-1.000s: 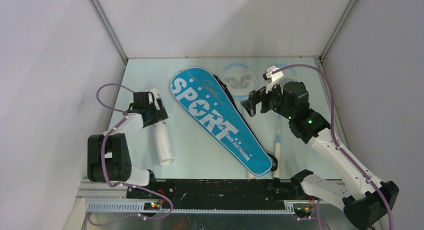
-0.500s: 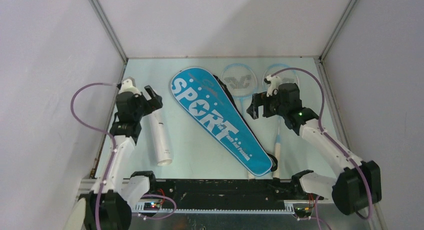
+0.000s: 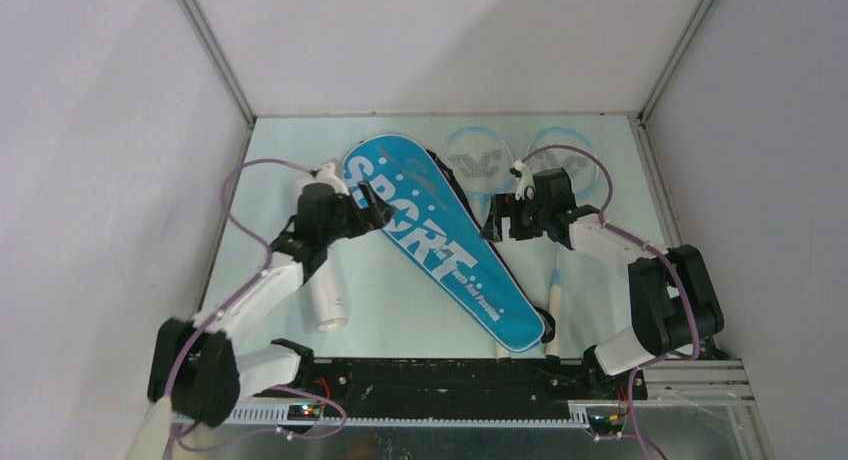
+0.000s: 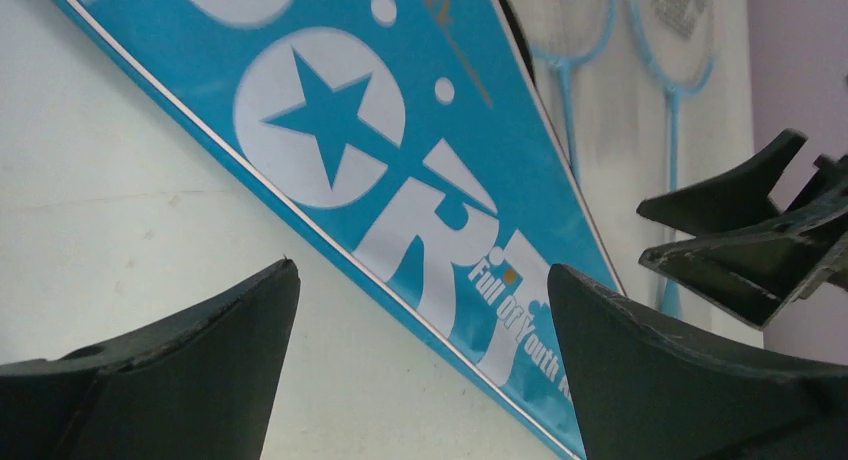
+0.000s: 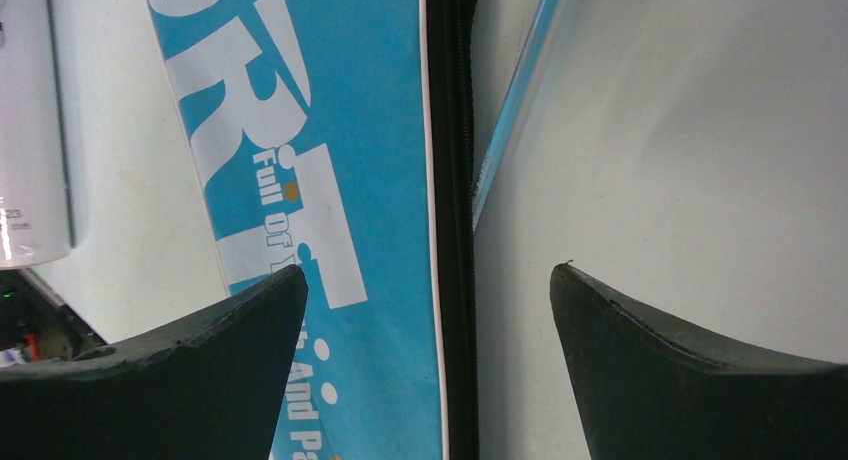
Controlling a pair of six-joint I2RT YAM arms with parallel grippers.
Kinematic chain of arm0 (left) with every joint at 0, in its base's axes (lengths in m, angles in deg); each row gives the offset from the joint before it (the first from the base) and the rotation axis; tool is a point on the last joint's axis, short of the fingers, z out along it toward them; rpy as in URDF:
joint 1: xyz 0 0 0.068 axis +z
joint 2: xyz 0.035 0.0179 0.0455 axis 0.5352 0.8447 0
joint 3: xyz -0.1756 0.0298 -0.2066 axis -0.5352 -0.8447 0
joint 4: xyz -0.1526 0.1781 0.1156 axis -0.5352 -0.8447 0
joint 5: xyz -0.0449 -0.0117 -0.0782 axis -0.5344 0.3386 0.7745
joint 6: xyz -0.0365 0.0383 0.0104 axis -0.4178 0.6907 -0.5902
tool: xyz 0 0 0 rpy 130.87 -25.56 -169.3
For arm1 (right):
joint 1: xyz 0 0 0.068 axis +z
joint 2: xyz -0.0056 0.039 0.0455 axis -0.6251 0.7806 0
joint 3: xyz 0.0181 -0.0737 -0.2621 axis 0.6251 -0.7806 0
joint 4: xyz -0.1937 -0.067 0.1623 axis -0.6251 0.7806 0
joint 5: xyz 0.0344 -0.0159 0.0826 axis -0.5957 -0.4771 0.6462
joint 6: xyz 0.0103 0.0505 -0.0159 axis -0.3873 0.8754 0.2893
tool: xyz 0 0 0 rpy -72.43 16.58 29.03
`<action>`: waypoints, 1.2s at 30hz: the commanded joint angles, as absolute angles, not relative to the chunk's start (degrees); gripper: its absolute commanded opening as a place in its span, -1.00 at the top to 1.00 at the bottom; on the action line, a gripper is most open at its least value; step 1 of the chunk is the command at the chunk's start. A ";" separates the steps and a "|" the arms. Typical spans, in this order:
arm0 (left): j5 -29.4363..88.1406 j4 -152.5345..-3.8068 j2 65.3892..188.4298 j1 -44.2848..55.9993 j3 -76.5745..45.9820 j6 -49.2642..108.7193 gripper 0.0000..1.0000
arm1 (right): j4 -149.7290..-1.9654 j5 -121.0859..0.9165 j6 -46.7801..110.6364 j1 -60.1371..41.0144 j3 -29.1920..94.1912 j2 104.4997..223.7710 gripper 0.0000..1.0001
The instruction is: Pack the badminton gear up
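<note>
The blue "SPORT" racket bag (image 3: 440,245) lies diagonally on the table. My left gripper (image 3: 377,210) is open and empty over the bag's left edge; the left wrist view shows the bag (image 4: 400,180) between its fingers. My right gripper (image 3: 497,220) is open and empty over the bag's right edge. The right wrist view shows the bag's black zipper edge (image 5: 450,180) between its fingers. Two light-blue rackets (image 3: 478,160) (image 3: 565,155) lie beyond the bag, heads at the back. The long white tube (image 3: 325,280) lies left of the bag. No shuttlecocks are in view.
White walls close the table on the left, back and right. One racket's white handle (image 3: 555,300) lies by the bag's near right end, and its blue shaft (image 5: 510,110) runs beside the zipper. The black base rail (image 3: 440,375) runs along the near edge.
My left gripper swung right from over the tube to the bag's left edge. My right gripper moved lower over the bag's right edge. Nothing on the table moved.
</note>
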State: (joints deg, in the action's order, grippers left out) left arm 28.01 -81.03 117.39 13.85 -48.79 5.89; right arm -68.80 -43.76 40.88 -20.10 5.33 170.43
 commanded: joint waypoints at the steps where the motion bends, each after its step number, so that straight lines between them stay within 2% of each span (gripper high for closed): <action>1: 33.02 -74.25 125.63 10.21 -48.79 0.54 -0.99 | -74.18 -38.96 43.23 -20.31 5.47 173.34 -0.86; 8: 34.41 -71.13 134.78 6.82 -47.27 -1.02 -1.00 | -74.23 -34.85 43.56 -19.66 6.25 177.86 -0.75; 16: 35.46 -69.80 141.94 6.34 -45.65 -0.72 -0.99 | -74.56 -32.94 42.82 -17.30 6.41 180.38 -0.73; 20: 36.27 -68.38 143.84 6.30 -45.27 -1.00 -0.99 | -74.56 -30.62 42.67 -16.21 7.33 181.31 -0.62; 22: 36.47 -68.21 144.78 6.26 -44.86 -1.05 -0.99 | -75.44 -29.02 42.77 -15.50 7.59 180.82 -0.46; 24: 36.83 -67.94 145.45 6.21 -44.62 -1.20 -0.99 | -75.82 -29.24 42.94 -14.68 7.70 179.57 -0.14; 25: 37.07 -67.66 145.63 6.13 -44.60 -1.22 -0.99 | -75.83 -29.54 42.91 -14.43 7.77 178.53 0.26; 26: 37.08 -67.55 145.77 6.15 -44.67 -1.25 -0.99 | -75.83 -30.43 42.77 -13.90 7.89 177.81 0.42; 27: 37.15 -67.51 145.74 6.12 -44.67 -1.24 -0.99 | -75.89 -30.84 41.99 -13.64 7.95 176.38 0.71; 28: 37.07 -67.61 145.55 6.10 -44.71 -1.01 -0.99 | -75.73 -32.12 41.46 -12.98 8.22 175.55 0.92; 31: 35.33 -69.77 144.16 5.96 -44.63 -0.04 -0.99 | -73.06 -37.74 37.74 -9.92 8.77 170.34 1.00; 36: 30.01 -75.56 137.14 5.88 -44.53 2.18 -0.99 | -68.72 -58.48 30.14 -1.72 9.89 161.66 1.00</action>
